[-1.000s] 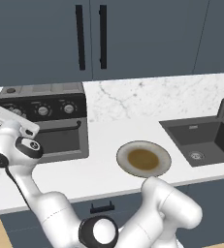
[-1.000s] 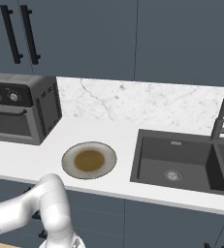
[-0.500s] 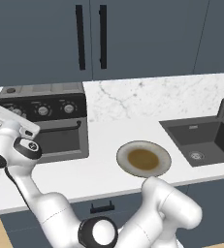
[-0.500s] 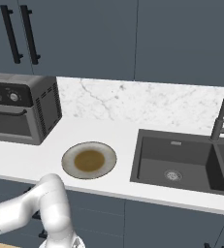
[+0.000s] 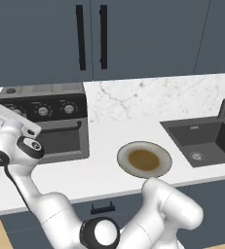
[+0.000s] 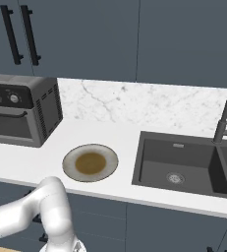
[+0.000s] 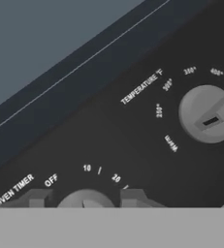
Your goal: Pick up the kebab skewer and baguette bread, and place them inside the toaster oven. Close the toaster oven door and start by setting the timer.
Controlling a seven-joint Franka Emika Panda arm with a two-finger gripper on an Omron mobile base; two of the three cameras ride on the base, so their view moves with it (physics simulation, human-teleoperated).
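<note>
Since a second ago the hand had shifted only slightly, staying at the front left of the toaster oven point(image 5: 48, 124) on the counter point(image 5: 104, 165). In the hand view the gripper point(image 7: 86, 202) sat with its two finger tips narrowly parted on either side of the timer knob point(image 7: 84, 201), seemingly gripping it. The toaster oven door point(image 5: 60, 141) was shut. An empty-looking plate point(image 5: 144, 159) lay beside the sink point(image 6: 184, 165).
</note>
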